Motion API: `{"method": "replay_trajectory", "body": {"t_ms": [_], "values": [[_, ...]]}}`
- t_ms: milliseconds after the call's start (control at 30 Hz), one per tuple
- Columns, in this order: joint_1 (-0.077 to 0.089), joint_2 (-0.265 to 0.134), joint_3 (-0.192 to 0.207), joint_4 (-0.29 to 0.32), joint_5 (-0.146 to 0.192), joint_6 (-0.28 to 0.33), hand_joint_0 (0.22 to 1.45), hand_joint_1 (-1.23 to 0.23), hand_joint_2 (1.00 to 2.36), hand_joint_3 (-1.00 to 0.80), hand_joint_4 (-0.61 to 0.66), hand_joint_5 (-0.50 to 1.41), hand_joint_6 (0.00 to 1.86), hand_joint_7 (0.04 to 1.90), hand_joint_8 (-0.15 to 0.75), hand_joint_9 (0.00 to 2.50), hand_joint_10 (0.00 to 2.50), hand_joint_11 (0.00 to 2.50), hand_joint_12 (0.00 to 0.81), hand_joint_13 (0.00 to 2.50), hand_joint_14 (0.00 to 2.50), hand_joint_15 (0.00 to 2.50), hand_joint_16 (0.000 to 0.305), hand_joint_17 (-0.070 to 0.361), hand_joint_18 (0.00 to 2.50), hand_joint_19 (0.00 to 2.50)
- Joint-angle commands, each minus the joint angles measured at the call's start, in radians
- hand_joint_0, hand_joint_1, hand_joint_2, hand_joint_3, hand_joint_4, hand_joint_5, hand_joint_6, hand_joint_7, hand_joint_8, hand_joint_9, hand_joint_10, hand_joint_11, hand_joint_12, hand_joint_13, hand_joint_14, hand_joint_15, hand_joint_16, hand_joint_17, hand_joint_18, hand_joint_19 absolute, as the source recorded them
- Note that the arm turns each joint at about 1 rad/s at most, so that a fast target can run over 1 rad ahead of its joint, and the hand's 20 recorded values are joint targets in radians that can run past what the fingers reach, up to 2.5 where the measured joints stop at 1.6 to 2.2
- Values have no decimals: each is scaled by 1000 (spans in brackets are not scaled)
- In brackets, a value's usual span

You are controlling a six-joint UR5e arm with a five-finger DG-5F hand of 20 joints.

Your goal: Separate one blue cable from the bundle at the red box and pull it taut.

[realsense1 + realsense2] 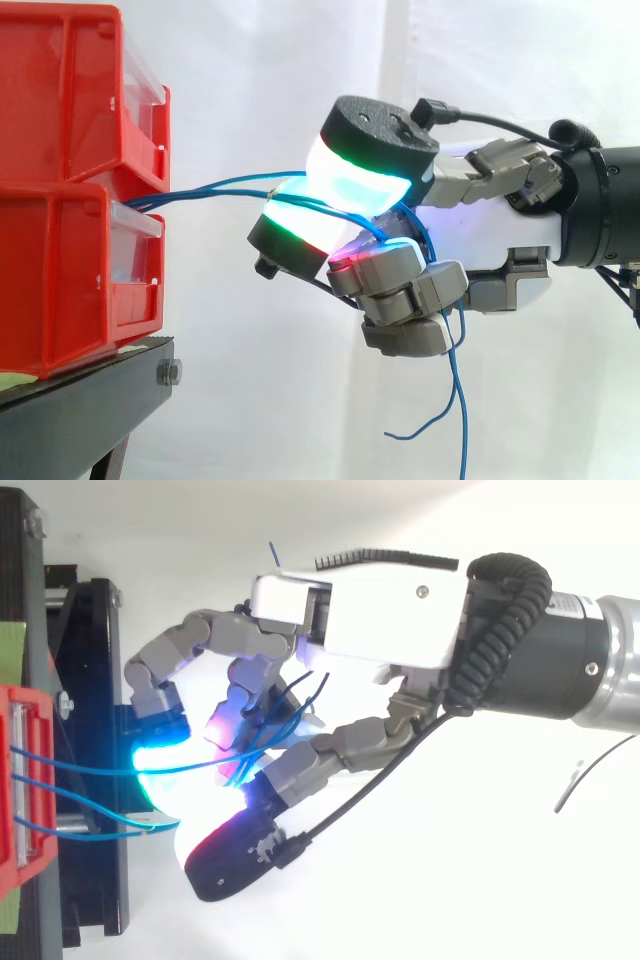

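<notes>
Several thin blue cables [220, 184] leave the gap between the two stacked red bins [60, 100] and run right into my hand [490, 230]. From above, three strands [80, 770] leave the red box [12, 780], spread apart, and converge at the glowing fingertips [160, 755]. The fingers are curled, and the cables pass between a green-cyan pad [360, 175] above and another pad [300, 225] below. They loop through the curled fingers near the palm. Loose blue ends [455, 400] hang below the hand. The strands sag only slightly between box and hand.
The bins rest on a black stand [90, 400], which appears as a dark frame [95, 680] in the top view. A white curtain forms the backdrop. The arm [560, 660] comes in from the right. Open space lies below and to the right of the hand.
</notes>
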Motion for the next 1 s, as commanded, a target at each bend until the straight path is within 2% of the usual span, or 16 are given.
{"method": "replay_trajectory", "body": {"t_ms": [0, 167, 267, 367, 533, 667, 767, 800, 967], "values": [[0, 0, -1, -1, 0, -7, 839, -971, 1000, -500, -59, -177, 870, 1256, 246, 1149, 15, 1694, 347, 840, 946, 1822, 44, 100, 929, 1370], [0, 0, -1, -1, 0, -27, 795, -966, 1000, -500, -33, -182, 868, 1223, 249, 1117, 17, 1695, 345, 845, 840, 1904, 46, 103, 941, 1296], [0, 0, -1, 1, 0, -35, 684, -1005, 1000, -500, -16, -184, 863, 1221, 255, 1115, 16, 1691, 351, 836, 853, 1874, 45, 101, 928, 1339], [0, 0, -1, 1, 0, -35, 566, -967, 1000, -500, 9, -180, 861, 1165, 272, 1153, 14, 1693, 366, 838, 963, 1788, 46, 103, 942, 1370], [0, 0, -1, 1, 0, -35, 483, -822, 1000, -500, 36, -159, 840, 1146, 300, 1200, 11, 1674, 400, 827, 1155, 1635, 51, 114, 989, 1373], [0, 0, -1, -1, 0, -35, 469, -676, 1000, -500, 25, -153, 835, 1130, 311, 1227, 9, 1646, 406, 818, 1258, 1562, 52, 117, 1004, 1388], [0, 0, -1, -1, -1, -35, 548, -625, 1000, -500, -10, -150, 826, 1170, 270, 1231, 13, 1658, 370, 830, 1118, 1667, 44, 98, 961, 1431], [0, 0, -1, -1, -1, -35, 611, -643, 1000, -500, -19, -145, 821, 1199, 260, 1235, 14, 1655, 359, 839, 1058, 1703, 40, 91, 944, 1449], [0, 0, -3, -3, 0, -35, 663, -775, 1005, -442, -22, -138, 831, 1233, 263, 1278, 13, 1689, 359, 864, 1018, 1732, 40, 91, 952, 1436]]}}
